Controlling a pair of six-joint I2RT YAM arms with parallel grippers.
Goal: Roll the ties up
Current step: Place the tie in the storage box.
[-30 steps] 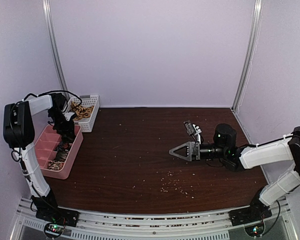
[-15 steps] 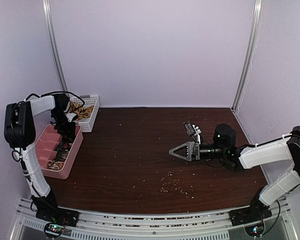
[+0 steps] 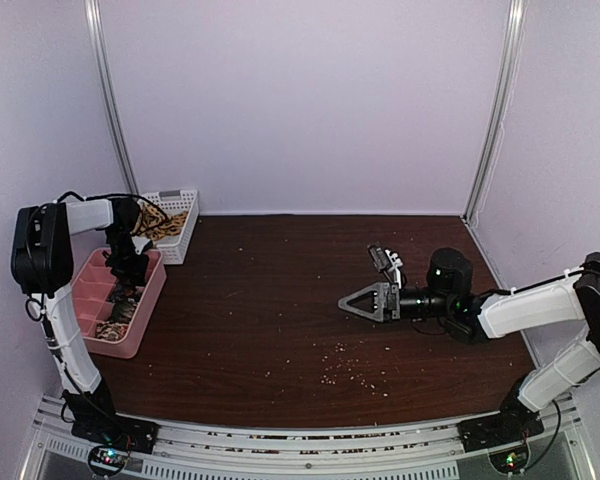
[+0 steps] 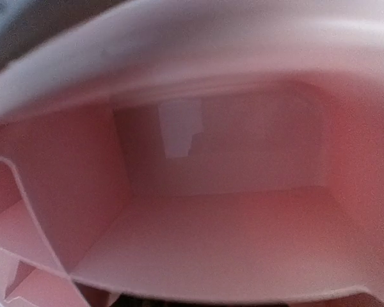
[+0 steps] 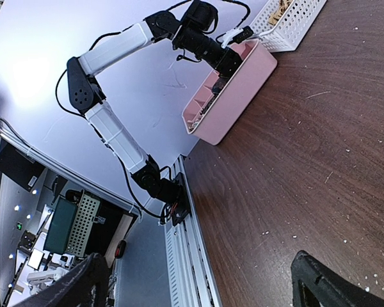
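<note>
While the right arm reaches high over the middle of the dark brown table (image 3: 260, 300), its right gripper (image 3: 348, 302) points to the left. Its jaws are spread wide apart and hold nothing. In the right wrist view, the two dark fingers (image 5: 83, 281) sit at the far bottom corners, with bare table between them.

The left arm bends over to the left side of the table. The left gripper (image 3: 130, 268) hangs down at the far end of the pink tray (image 3: 152, 300), very close to it. It looks small and dark from above, so you cannot tell if its jaws are open or closed. The left wrist view does not show the jaws at all. It shows only the pink walls and floor of one box of the tray (image 4: 230, 153), with a pale patch (image 4: 179, 128) on the back wall.

The tan ties (image 3: 166, 222) lie in a heap in the white basket (image 3: 185, 240), which stands just behind the tray in the far left corner. Some darker ties (image 3: 116, 325) lie in the nearer boxes of the pink tray.

Tiny pale crumbs (image 3: 350, 372) are scattered on the table in front of the right gripper.
</note>
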